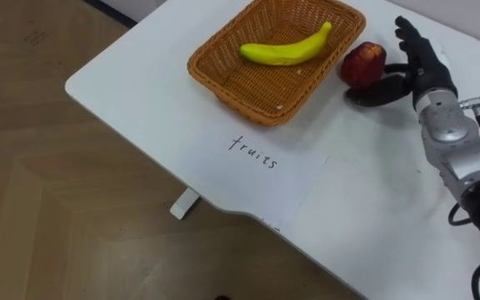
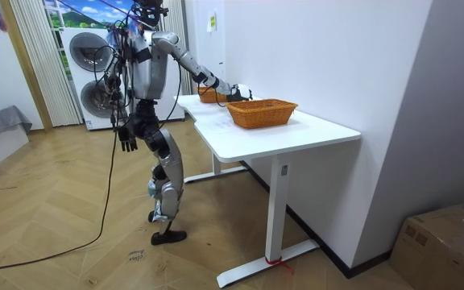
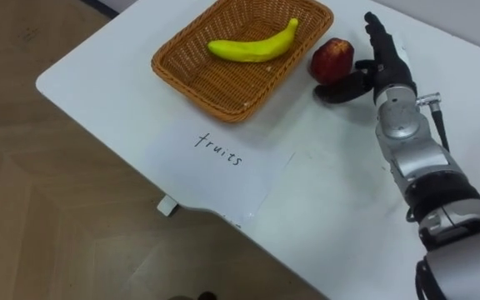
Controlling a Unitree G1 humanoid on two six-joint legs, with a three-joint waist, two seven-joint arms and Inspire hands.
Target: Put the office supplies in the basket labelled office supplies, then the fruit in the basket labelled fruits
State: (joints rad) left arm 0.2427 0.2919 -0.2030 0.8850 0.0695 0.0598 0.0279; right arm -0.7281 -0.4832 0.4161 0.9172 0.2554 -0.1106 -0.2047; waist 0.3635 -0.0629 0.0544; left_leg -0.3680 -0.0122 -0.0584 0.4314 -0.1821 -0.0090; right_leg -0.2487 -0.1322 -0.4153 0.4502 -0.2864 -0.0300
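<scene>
One banana (image 1: 286, 50) in basket (image 1: 227, 83); right hand (image 1: 423, 67) spread, touching apple (image 1: 363, 65) beside basket.

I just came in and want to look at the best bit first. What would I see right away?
A bright yellow banana lies in a woven basket at the far side of the white table. Just right of the basket sits a red apple, with the robot's right hand open beside it. Nearer, a handwritten paper label lies flat.
</scene>
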